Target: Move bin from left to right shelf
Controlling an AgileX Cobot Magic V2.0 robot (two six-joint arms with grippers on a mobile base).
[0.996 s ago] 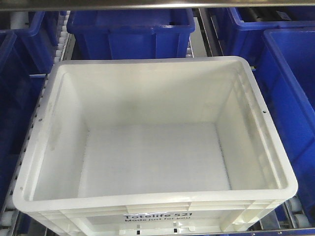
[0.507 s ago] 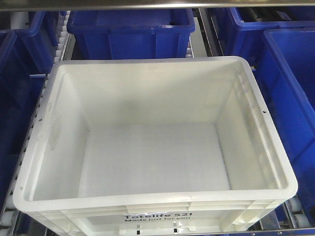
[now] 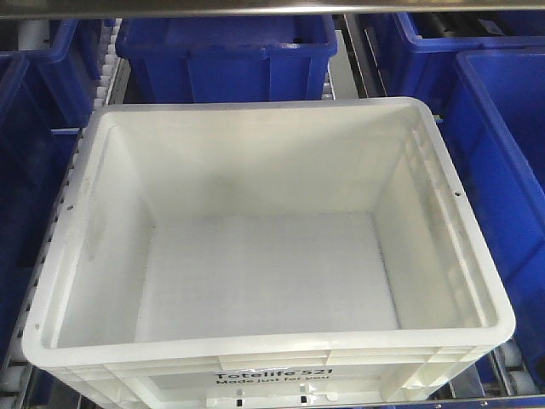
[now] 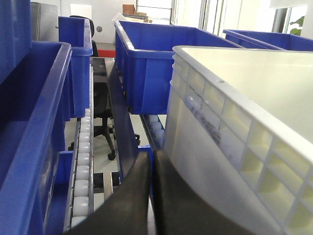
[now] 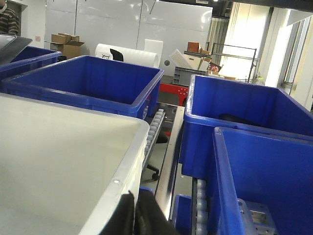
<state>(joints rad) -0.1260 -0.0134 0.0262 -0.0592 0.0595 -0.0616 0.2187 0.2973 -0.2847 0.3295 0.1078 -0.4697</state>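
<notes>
your left gripper (image 4: 151, 196) and right gripper (image 5: 134, 215) each sit pressed together, flanking the white bin (image 3: 268, 256), which lies between them on the rollers. it looks empty, light, rigid, smooth-walled; take it under the ribbed rim.

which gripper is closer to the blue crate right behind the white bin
Neither clearly: both grippers flank the white bin, short of that blue crate. The left gripper sits by the bin's left wall, the right gripper at its right rim.
</notes>
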